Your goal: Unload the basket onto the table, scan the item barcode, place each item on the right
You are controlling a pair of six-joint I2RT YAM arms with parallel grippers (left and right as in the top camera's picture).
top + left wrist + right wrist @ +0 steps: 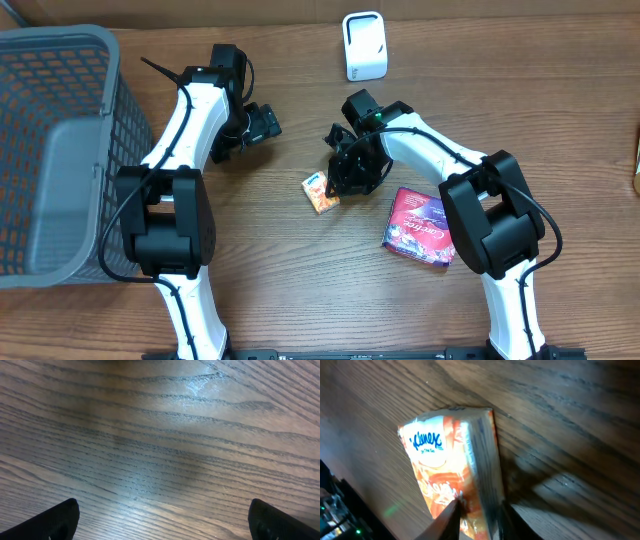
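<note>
**Though the right gripper (479, 514) has a pinch on the tissue pack (451, 472), nothing is scanned yet**

As things lie, the task is at its first stage. The orange pack is down on the wooden table (300, 290) near the middle, just left of the right arm's wrist. In the right wrist view the two fingers (445, 522) are drawn in narrow, one on each side of the pack's near end. They look to be squeezing it, though I cannot tell how firm the hold is. The pack is not lifted. No barcode shows on the faces in view, only the brand print and a seam.

The white upright device (363, 45) at the far edge is most likely the scanner, and it stands well apart from the pack. Lifting, carrying across and turning the code toward it are all left to do. A purple packet (418, 228) lies beside the right arm, untouched, and may need scanning too.

The left gripper (262, 122) stands spread wide over bare wood, with nothing between its fingers.

The one container is the grey mesh basket (112, 95) at the left edge, and nothing shows inside it; its near corner is cut off by the frame
</note>
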